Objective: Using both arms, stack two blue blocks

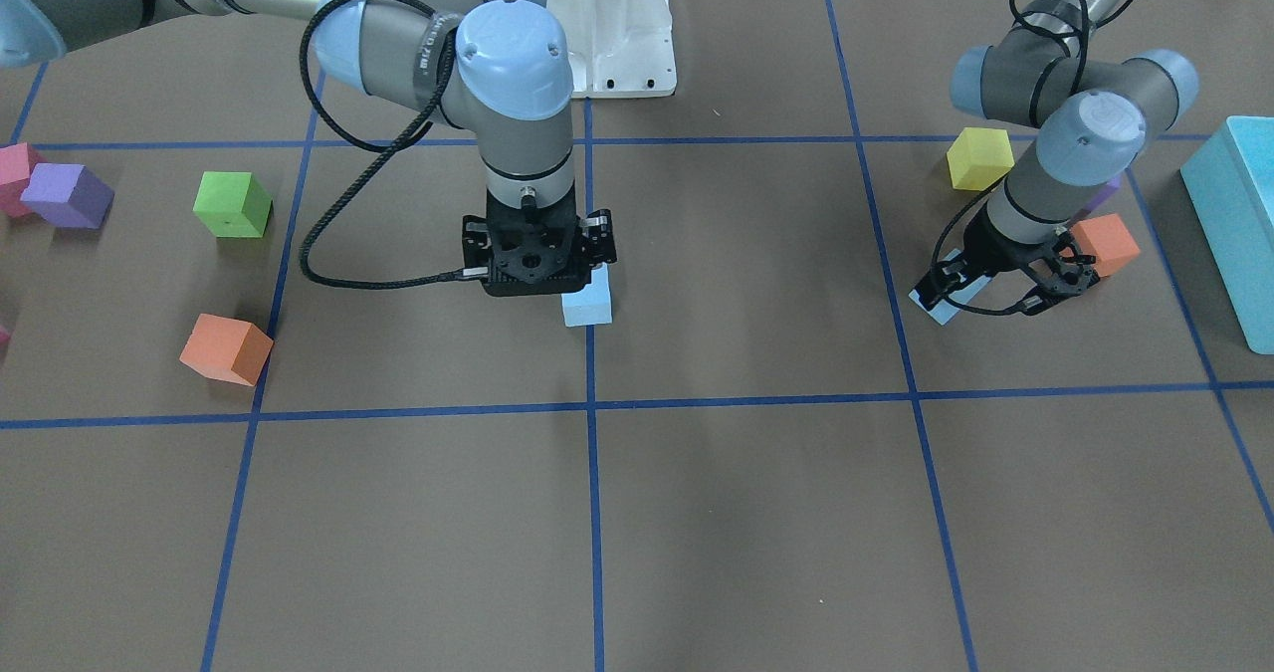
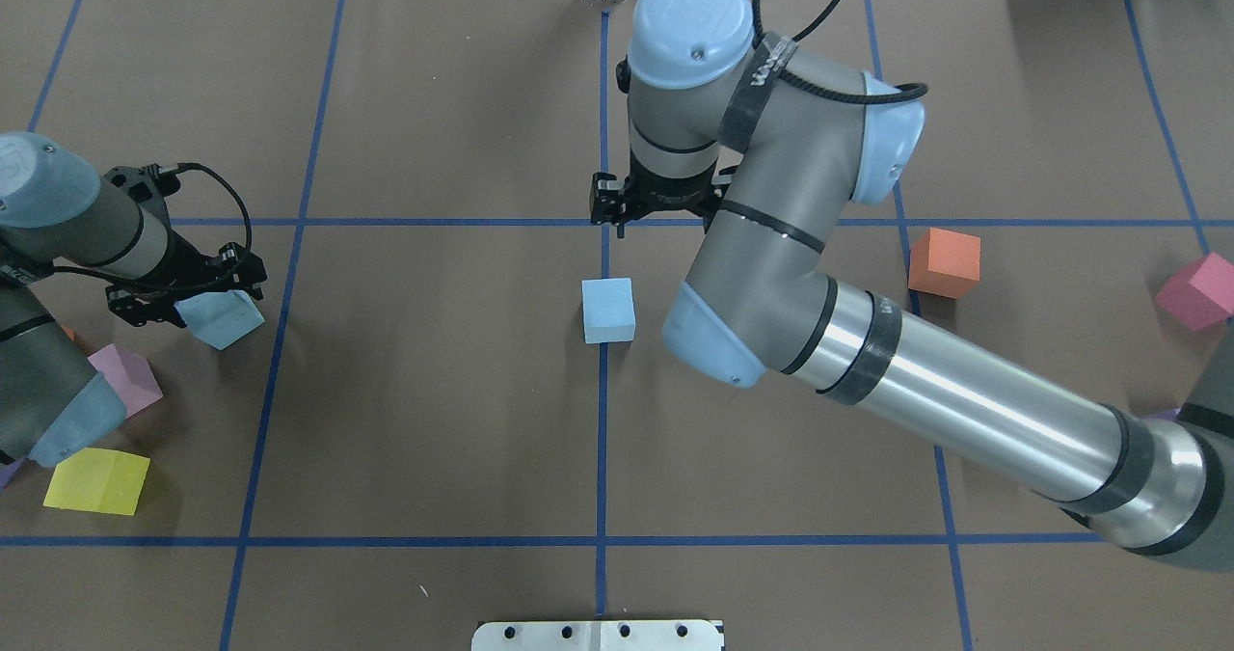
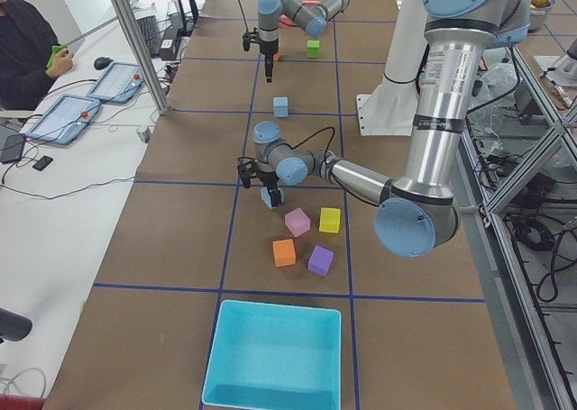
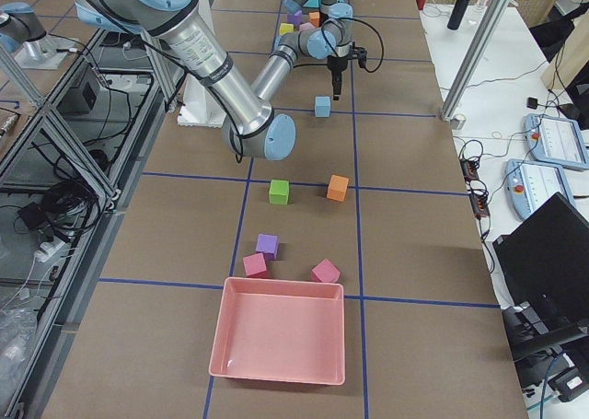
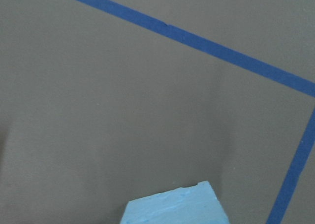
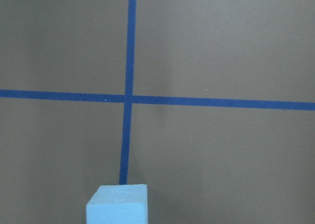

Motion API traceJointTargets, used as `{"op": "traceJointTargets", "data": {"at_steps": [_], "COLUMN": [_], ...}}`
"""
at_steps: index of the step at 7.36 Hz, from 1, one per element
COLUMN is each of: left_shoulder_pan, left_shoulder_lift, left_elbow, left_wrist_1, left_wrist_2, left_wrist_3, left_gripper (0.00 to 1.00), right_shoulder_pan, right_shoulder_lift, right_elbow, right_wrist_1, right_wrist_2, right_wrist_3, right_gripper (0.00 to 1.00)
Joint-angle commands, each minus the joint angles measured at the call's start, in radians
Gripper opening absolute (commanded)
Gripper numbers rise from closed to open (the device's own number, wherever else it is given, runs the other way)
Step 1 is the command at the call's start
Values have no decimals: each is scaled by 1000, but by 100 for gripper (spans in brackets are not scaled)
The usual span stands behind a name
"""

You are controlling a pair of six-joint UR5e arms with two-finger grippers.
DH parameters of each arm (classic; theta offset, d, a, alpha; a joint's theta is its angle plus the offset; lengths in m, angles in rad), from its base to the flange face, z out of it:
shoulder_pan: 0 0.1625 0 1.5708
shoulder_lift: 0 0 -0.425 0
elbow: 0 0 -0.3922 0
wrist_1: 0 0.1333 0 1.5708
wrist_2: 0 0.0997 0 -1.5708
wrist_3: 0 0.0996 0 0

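One blue block sits on the table's centre tape line; it also shows in the front view and at the bottom of the right wrist view. My right gripper hangs raised above the table just beyond this block, and it looks open and empty. My left gripper is open at the second blue block, which lies askew on the table at the left. This block shows in the left wrist view and as a pale sliver in the front view.
Near the left arm are a yellow cube, a pink-purple cube, an orange cube and the turquoise box. On the right side lie orange, green, purple and pink cubes, and a pink tray.
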Motion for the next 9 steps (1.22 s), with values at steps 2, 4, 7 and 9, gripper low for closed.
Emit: {"op": "traceJointTargets", "data": {"at_steps": [2,4,7,9], "left_shoulder_pan": [9,9,11,12], "left_shoulder_lift": [-1,-5,-33,-201], "left_elbow": [1,-5,-49,-106], "left_wrist_1": [-9,-5,67,336], "left_wrist_2": [0,0,-17,-29], "left_wrist_3": [-1,4,14,98], "left_gripper": [86,63,58,58], "right_shoulder_pan": [202,380,537,623], "right_shoulder_lift": [-129,-268,-313,-333], "right_elbow": [92,141,129,97], "right_wrist_1": [-16,-19,-175,-220], "right_wrist_2": [168,285,298,298], "right_wrist_3": [-180,-386,-678,-810], "right_gripper": [100,100,100,100]}}
